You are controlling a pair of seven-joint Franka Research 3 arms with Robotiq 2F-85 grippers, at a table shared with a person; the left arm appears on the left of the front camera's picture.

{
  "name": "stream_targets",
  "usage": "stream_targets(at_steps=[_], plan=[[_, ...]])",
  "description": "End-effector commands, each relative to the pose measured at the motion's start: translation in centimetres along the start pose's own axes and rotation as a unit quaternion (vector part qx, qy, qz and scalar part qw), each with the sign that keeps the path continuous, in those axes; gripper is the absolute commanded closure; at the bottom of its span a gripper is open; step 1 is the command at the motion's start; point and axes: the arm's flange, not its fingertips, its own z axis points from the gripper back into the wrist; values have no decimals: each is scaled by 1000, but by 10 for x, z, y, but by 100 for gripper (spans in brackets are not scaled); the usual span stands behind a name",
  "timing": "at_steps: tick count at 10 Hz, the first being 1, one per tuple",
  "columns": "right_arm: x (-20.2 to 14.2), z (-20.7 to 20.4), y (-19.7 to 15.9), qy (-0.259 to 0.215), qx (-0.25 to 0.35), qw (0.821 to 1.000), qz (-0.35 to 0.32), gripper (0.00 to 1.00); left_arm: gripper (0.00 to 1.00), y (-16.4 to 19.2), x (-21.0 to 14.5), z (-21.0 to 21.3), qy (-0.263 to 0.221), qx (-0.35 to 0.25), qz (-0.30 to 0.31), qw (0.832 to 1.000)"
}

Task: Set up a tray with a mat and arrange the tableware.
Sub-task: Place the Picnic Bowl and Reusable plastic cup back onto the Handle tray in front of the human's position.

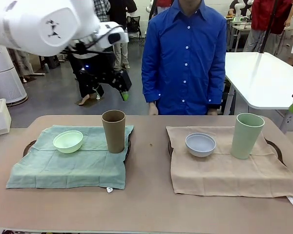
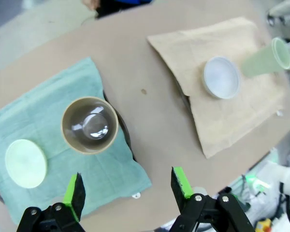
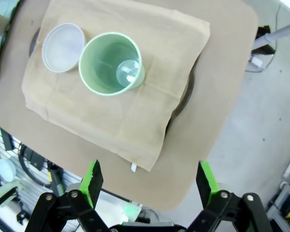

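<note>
Two mats on the table (image 1: 151,204). Left mat (image 1: 68,165): bowl (image 1: 68,141) at its far left, cup (image 1: 114,131) upright to the bowl's right, near the mat's far right corner. Right mat (image 1: 229,170): second bowl (image 1: 200,144) left, second cup (image 1: 246,135) upright just right of it. Person (image 1: 184,56) stands behind the far edge.

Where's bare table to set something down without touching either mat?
The widest bare patch is the strip of table between the green mat and the beige mat. The near edge below both mats is free too. It is crowded around the brown cup and the pale green cup.
</note>
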Motion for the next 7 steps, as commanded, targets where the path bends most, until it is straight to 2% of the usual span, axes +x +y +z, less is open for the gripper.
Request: stream_targets(at_steps=[1,3,4,5,7], plan=[[-18,3,-15,-8,43,999,-4,0,7,49,-36,15,6,-76,13,997],[-36,12,-37,-17,112,993,-25,0,7,101,-58,41,1,-143,65,988],[-43,19,-48,-31,157,987,-29,0,7,132,-69,60,-2,-197,104,975],[-51,22,-58,-36,215,975,-33,0,7,157,-82,67,-20,-253,140,957],[-59,27,-82,-70,346,935,-41,0,7,207,-101,76,-47,-346,193,917]])
